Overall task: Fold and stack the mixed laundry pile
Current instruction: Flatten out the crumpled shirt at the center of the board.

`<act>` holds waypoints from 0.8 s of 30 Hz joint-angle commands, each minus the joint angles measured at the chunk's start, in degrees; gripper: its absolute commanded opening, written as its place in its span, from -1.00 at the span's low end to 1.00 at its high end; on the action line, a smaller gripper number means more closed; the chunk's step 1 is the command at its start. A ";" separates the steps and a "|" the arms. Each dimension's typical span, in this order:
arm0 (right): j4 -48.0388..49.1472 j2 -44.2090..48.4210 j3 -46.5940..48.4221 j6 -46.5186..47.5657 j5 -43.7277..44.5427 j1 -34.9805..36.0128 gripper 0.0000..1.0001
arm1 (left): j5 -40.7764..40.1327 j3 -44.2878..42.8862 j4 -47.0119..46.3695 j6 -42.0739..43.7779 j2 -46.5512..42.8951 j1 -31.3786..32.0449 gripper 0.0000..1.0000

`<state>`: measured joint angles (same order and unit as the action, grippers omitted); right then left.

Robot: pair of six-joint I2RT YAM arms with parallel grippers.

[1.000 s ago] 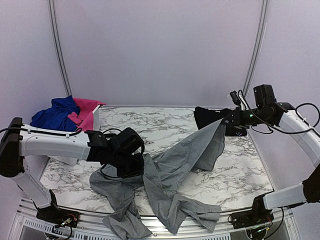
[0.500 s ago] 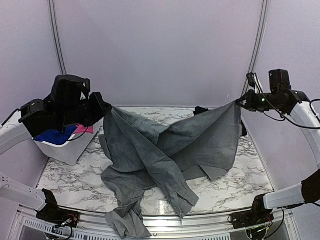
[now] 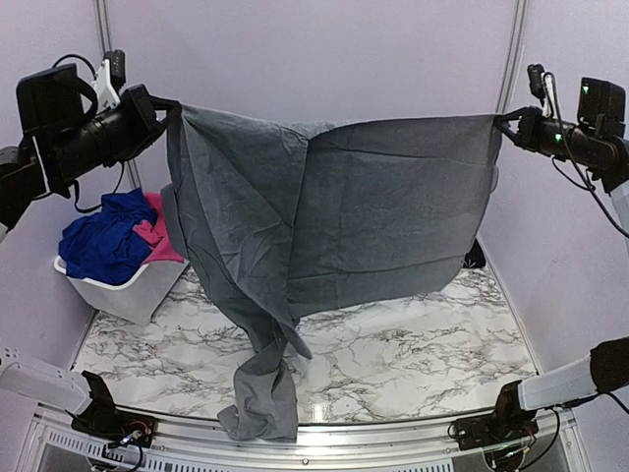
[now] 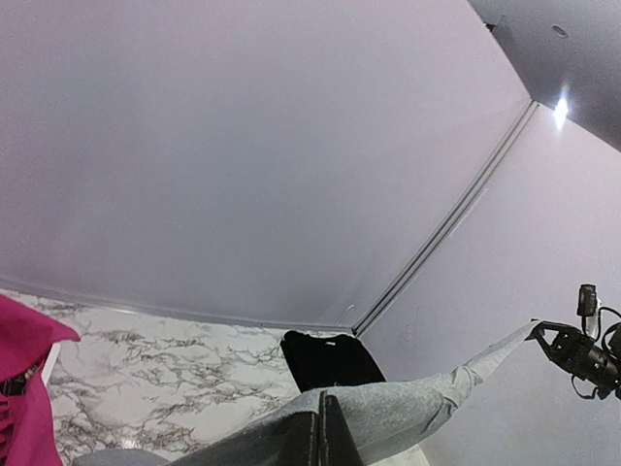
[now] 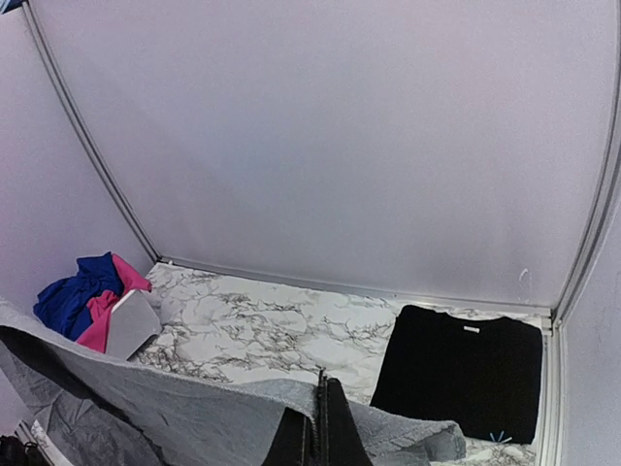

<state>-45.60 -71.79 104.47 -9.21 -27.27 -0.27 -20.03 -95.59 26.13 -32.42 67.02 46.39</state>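
Your basket (image 3: pixel 118 293) is sitting at the left edge of the table (image 3: pixel 423 354), carrying the blue piece (image 3: pixel 103 241) and the pink piece (image 3: pixel 165 241) heaped above its rim. You are holding the shirt (image 3: pixel 383 216) spread in the air. The left gripper (image 3: pixel 169 106) is pinching one top corner and the right gripper (image 3: pixel 501 123) is clamping the other, both fully closed. A tail is drooping over the near edge. The black garment (image 5: pixel 461 374) is lying flat at the far right corner, with marble showing beneath the shirt.

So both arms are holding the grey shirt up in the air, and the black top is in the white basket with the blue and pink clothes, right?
Not the black top: the right wrist view shows it lying flat on the table, away from the basket. The grey shirt is held up, yes.
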 commanded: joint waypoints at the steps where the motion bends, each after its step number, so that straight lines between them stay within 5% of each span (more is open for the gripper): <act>1: -0.18 4.14 6.72 0.56 -4.54 -0.72 -1.00 | 4.83 -5.46 -2.01 7.15 -1.18 0.12 -1.00; 15: -0.50 14.16 12.32 0.22 -10.21 -0.73 -1.00 | 15.19 -13.33 -4.64 9.20 -2.70 5.13 -1.00; 24: -3.87 12.59 -0.23 1.73 5.08 -0.74 -1.00 | -6.00 -10.45 -1.80 10.83 0.17 5.12 -1.00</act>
<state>-47.35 -56.14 111.00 -8.23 -31.29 -0.30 -13.65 -107.85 24.25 -23.62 64.93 51.48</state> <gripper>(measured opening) 0.001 0.005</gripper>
